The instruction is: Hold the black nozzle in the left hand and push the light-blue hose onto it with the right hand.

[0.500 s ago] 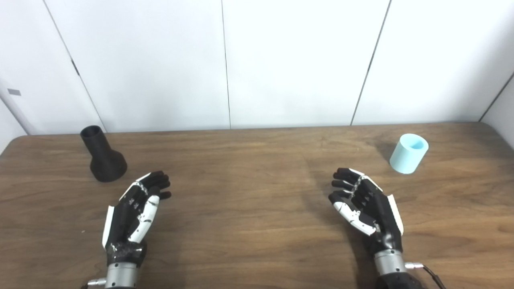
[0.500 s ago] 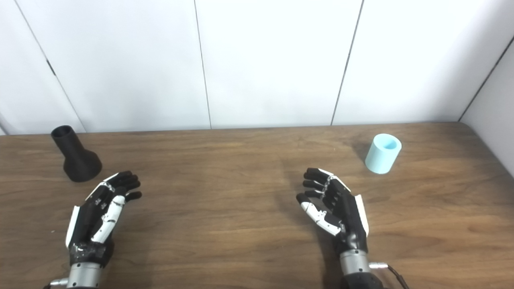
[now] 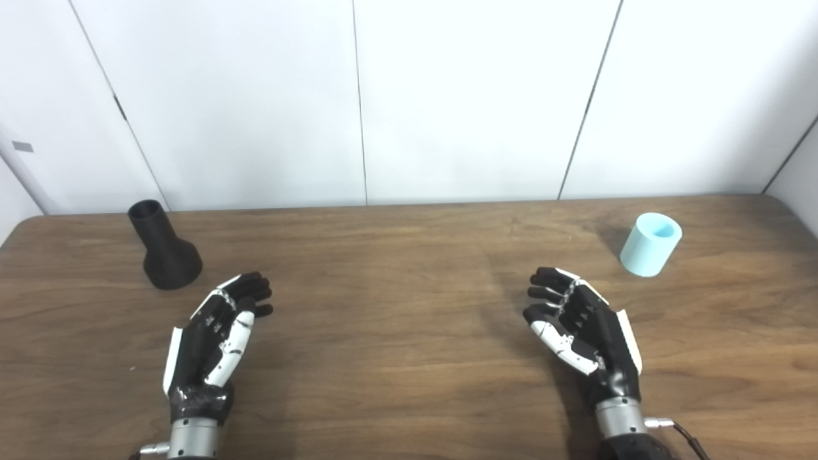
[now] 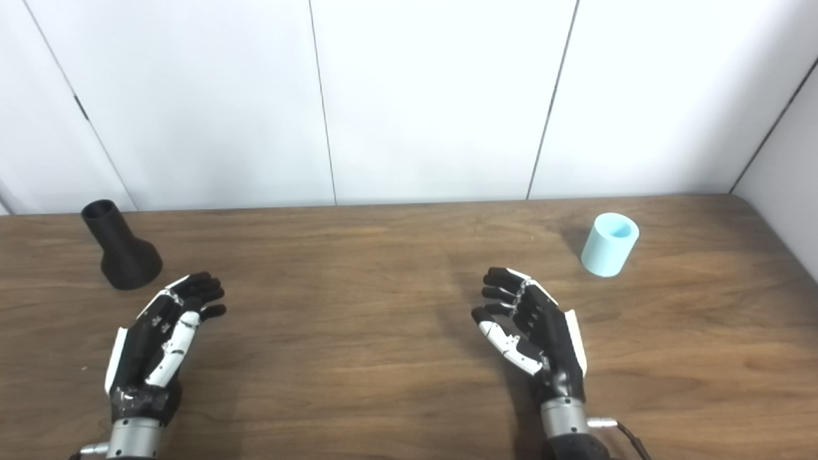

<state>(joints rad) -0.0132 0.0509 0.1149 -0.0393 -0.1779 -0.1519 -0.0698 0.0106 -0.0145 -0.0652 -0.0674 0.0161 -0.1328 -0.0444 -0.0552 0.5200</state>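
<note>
The black nozzle (image 3: pixel 163 248) stands upright on its wide base at the far left of the wooden table (image 3: pixel 396 281), narrow end up. The light-blue hose piece (image 3: pixel 650 244), a short open cylinder, stands at the far right. My left hand (image 3: pixel 217 335) is open and empty, palm inward, in front of and to the right of the nozzle, apart from it. My right hand (image 3: pixel 581 329) is open and empty, in front of and to the left of the hose, apart from it.
White wall panels (image 3: pixel 409 96) rise just behind the table's far edge. A side wall (image 4: pixel 786 191) stands close at the right. A cable (image 3: pixel 687 437) runs from my right wrist.
</note>
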